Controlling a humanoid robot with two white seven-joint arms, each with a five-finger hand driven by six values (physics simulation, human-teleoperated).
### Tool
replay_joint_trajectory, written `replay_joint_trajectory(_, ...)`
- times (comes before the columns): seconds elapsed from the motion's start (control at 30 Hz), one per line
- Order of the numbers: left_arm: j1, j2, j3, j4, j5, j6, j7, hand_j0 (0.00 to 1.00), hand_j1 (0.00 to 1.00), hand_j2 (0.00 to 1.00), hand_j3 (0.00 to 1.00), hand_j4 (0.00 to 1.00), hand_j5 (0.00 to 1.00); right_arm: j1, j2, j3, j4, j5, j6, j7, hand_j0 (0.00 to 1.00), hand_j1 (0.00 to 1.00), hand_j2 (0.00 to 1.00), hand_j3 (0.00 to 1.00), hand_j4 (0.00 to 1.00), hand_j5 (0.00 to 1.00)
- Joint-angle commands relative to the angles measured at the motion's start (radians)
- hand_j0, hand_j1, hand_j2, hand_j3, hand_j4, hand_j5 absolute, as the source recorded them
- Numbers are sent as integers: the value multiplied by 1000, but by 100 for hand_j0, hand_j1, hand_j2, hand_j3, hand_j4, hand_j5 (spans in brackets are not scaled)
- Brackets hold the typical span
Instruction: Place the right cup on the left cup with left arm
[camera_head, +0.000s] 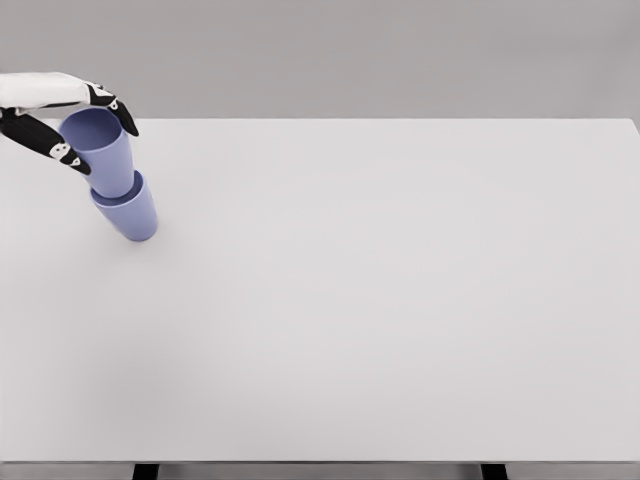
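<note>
The white bench (380, 300) fills almost the whole head view, and its surface is plain, with only two dark legs showing at the bottom edge. Near its far left corner stand the two task objects, both light purple plastic cups of the same kind. The lower cup (134, 214) rests on the bench, and the upper cup (102, 150) is held with its base at or just above the mouth of the lower one, so the two are not yet nested. The pair is not upright in the view: it leans toward the upper left, with the open mouth of the upper cup turned toward the camera. The left robot hand (75, 125) comes in from the left edge and is grasping the upper cup near its rim, with dark fingertips on both sides of it. The right robot hand is not in view. Judging from this, the main part of the task seems nearly done, because the carried cup is already over the mouth of the other one. What appears to remain is to lower the cup in, release the fingers and draw the hand away without pulling the stack over; the lean suggests some risk here. No brand, label or writing can be read on the cups, the hand or the bench.
</note>
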Motion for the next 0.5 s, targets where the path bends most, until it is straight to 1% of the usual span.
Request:
replay_joint_trajectory(0.0,0,0,3,-1,8,3,0,64,64,64,64,64,64,0,0,0,0,1,-1,0,100,100,100,100,100,100)
replay_joint_trajectory(0.13,0,1,5,-1,6,3,0,65,65,65,65,65,65,0,0,0,0,1,-1,0,100,100,100,100,100,100)
replay_joint_trajectory(0.17,0,1,3,-1,6,3,0,68,68,68,68,68,68,0,0,0,0,1,-1,0,100,100,100,100,100,100)
replay_joint_trajectory(0.23,0,1,5,-1,5,3,0,77,77,77,77,77,77,0,0,0,0,1,-1,0,100,100,100,100,100,100)
replay_joint_trajectory(0.3,2,1,3,-1,3,3,0,82,82,82,82,82,82,0,0,0,0,1,-1,0,100,100,100,100,100,100)
replay_joint_trajectory(0.37,2,1,5,-1,3,3,0,86,86,86,86,86,86,0,0,0,0,1,-1,0,100,100,100,100,100,100)
replay_joint_trajectory(0.47,3,1,3,-1,3,3,0,86,86,86,86,86,86,0,0,0,0,1,-1,0,100,100,100,100,100,100)
